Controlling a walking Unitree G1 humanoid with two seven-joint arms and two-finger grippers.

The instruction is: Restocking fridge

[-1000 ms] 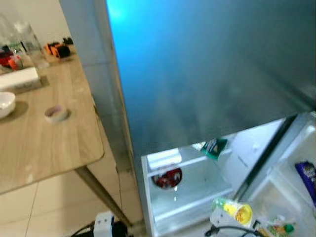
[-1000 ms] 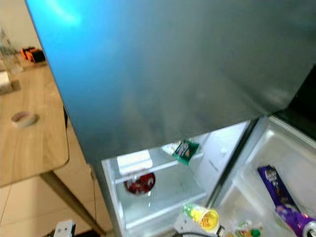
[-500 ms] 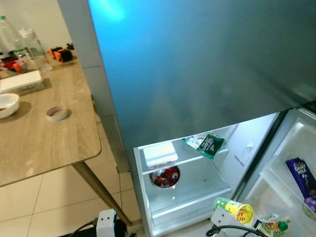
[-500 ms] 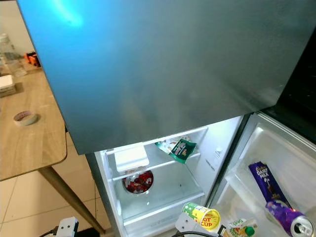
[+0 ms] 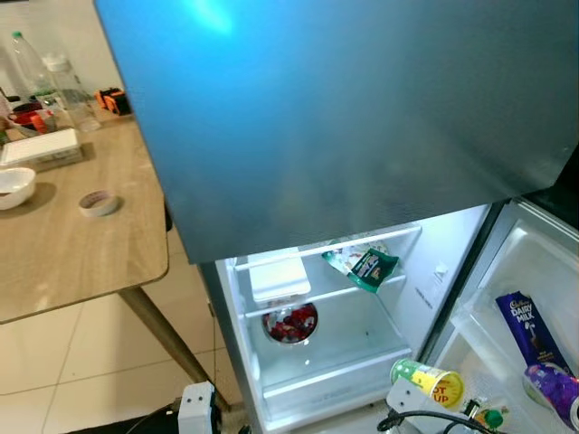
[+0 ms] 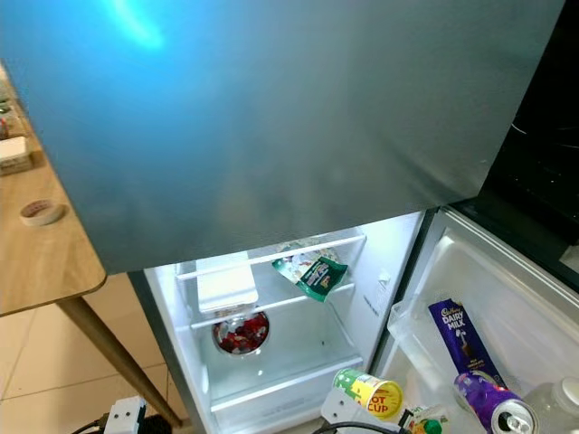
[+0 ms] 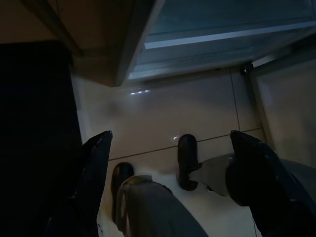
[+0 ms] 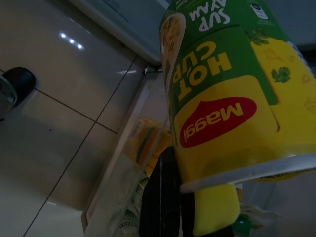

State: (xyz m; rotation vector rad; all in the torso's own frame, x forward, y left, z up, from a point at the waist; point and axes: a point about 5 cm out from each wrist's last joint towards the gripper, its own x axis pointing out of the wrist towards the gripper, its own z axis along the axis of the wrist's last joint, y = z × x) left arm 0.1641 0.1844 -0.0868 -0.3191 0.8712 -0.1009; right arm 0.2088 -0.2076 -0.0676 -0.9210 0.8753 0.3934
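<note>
Nearest the camera, the right gripper (image 8: 197, 207) is seen low before the open fridge (image 6: 271, 136), its black fingers (image 8: 160, 197) pinched on the rim end of a yellow and green noodle cup (image 8: 222, 84); in the head views the cup (image 6: 369, 394) is carried on its side, mouth toward the camera, just in front of the lower compartment and beside the open door. For the step in hand, judged to be the carrying of the cup to a free place in the fridge, the grip is best kept firm near the rim while the cup is lifted over the lip of the compartment or the door tray (image 6: 425, 362), since the hold is on one end only and the cup could swing or slip. The left gripper (image 7: 173, 163) is pointed down at the tiled floor (image 7: 163, 108), its two fingers (image 7: 96, 163) spread wide and closed on nothing; the arm is taken to be idle. Farther in, a glass bowl of red fruit (image 6: 241, 332) is set under the shelf (image 6: 298, 303), on which a white box (image 6: 224, 282) and a green packet (image 6: 317, 274) are laid. In the door tray a purple chocolate bar (image 6: 457, 339) and a purple can (image 6: 493, 407) are stood together. Farthest to the left, a wooden table (image 5: 81, 253) is seen bearing a roll of tape (image 5: 98, 202).
</note>
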